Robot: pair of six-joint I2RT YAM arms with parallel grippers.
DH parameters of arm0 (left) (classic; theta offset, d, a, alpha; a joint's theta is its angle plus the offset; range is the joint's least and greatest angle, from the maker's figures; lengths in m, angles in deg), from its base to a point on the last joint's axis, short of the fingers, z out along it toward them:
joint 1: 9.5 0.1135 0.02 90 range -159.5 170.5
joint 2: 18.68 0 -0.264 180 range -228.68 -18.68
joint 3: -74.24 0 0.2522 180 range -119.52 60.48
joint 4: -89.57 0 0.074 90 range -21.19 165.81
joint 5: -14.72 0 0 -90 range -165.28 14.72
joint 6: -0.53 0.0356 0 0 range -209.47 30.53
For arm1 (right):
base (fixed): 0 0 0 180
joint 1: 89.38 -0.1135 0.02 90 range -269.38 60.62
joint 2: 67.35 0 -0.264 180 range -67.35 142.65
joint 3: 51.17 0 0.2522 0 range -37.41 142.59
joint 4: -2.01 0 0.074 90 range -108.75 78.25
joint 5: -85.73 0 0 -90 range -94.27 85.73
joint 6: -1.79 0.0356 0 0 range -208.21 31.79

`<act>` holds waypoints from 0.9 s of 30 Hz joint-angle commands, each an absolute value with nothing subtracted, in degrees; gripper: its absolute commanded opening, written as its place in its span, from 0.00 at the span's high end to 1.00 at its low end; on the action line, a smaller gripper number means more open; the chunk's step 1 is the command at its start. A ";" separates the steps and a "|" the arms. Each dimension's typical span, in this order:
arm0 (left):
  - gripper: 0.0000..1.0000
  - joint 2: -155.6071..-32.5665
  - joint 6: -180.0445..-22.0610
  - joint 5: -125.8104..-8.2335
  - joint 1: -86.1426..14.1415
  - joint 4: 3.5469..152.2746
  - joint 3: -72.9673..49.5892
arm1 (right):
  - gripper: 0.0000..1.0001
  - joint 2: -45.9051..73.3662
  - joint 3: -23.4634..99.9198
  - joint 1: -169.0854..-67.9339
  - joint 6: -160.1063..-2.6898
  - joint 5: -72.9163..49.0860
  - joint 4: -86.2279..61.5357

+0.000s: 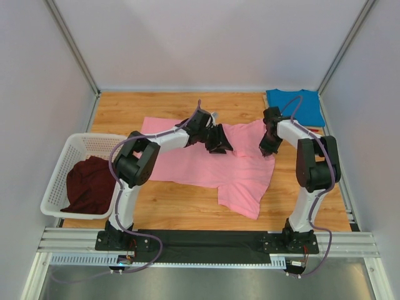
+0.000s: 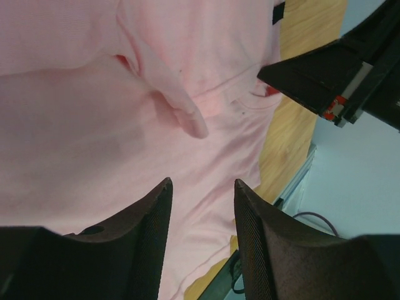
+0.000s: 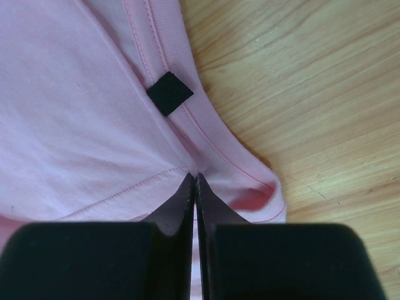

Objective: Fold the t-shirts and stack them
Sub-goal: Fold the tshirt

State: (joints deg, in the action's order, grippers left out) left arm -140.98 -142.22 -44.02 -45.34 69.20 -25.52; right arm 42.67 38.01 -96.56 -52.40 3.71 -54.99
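Top external view: blue t-shirt (image 1: pixel 309 109) set aside, maroon t-shirt (image 1: pixel 87 184) in basket (image 1: pixel 55 178), pink t-shirt (image 1: pixel 200 165) spread; right gripper (image 3: pixel 195 177) pinches it, left gripper (image 2: pixel 203 182) parted, empty.

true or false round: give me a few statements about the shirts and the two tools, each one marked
1. The maroon shirt lies in the white basket. True.
2. The blue shirt is stacked on the pink shirt. False: it lies apart from it, at the far right corner of the table.
3. The left tool is shut on the pink shirt. False: its fingers are apart, with the pink shirt under them and nothing between them.
4. The right tool is shut at the edge of the pink shirt. True.
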 commanded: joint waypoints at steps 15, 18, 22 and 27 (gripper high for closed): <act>0.48 -147.44 -149.15 -47.86 -46.76 71.06 -34.00 | 1.00 36.10 35.81 -96.33 -53.06 2.14 -51.83; 0.48 -147.97 -149.24 -48.39 -46.85 70.36 -34.70 | 1.00 36.18 36.07 -96.33 -53.14 1.88 -51.83; 0.50 -149.19 -149.15 -48.74 -47.29 68.52 -36.20 | 1.00 36.54 35.98 -96.24 -53.06 0.91 -51.30; 0.50 -149.64 -148.18 -51.55 -47.56 63.86 -36.64 | 1.00 36.54 36.16 -96.33 -53.49 0.91 -51.56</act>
